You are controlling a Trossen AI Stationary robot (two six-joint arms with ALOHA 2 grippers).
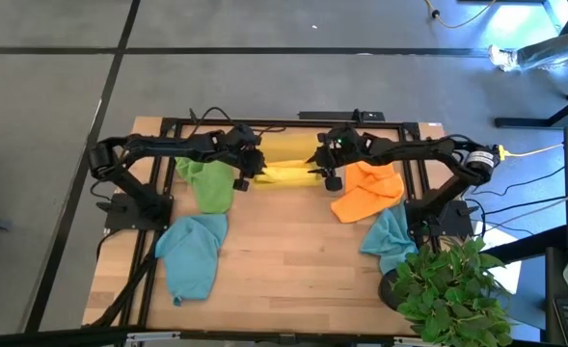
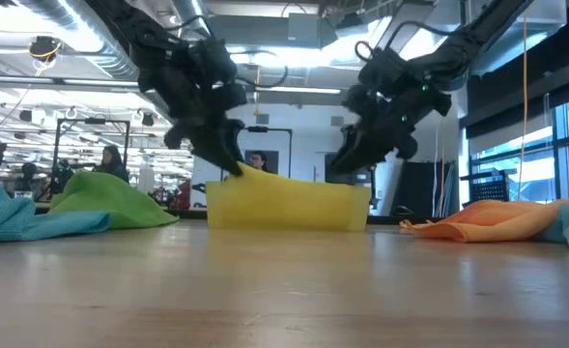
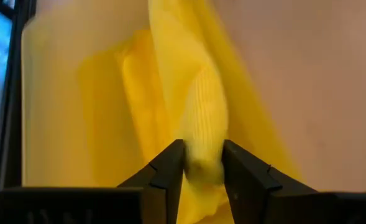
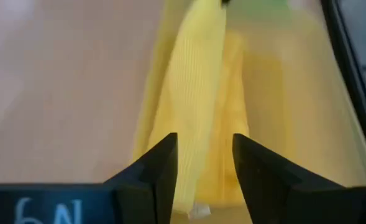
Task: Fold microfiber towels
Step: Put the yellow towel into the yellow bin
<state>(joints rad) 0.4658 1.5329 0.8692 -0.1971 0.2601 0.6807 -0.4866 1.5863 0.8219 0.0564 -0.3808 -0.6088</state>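
The yellow towel (image 1: pixel 285 173) lies bunched in a long ridge in and over the translucent yellow tray (image 2: pixel 286 213) at the table's far middle. My left gripper (image 1: pixel 256 166) is shut on the towel's left end. My right gripper (image 1: pixel 319 170) is open at the towel's right end, with the ridge (image 4: pixel 198 124) running between its fingers. The green towel (image 1: pixel 209 185) and one teal towel (image 1: pixel 192 253) lie crumpled on the left. The orange towel (image 1: pixel 368 191) and the other teal towel (image 1: pixel 390 236) lie on the right. My left gripper pinches a bunched fold of the yellow towel (image 3: pixel 202 165) between its two fingers, at the ridge's left end. In the low view this end (image 2: pixel 250 174) stands raised above the tray's wall, and the cloth slopes down toward the right. My right gripper has the ridge's right end (image 4: pixel 195 180) between its spread fingers; I cannot tell whether they touch it.
A potted plant (image 1: pixel 452 289) stands at the table's near right corner. Bare wood (image 1: pixel 293 260) lies between the towel piles toward the near edge. People and desks show in the room behind the table (image 2: pixel 105 164).
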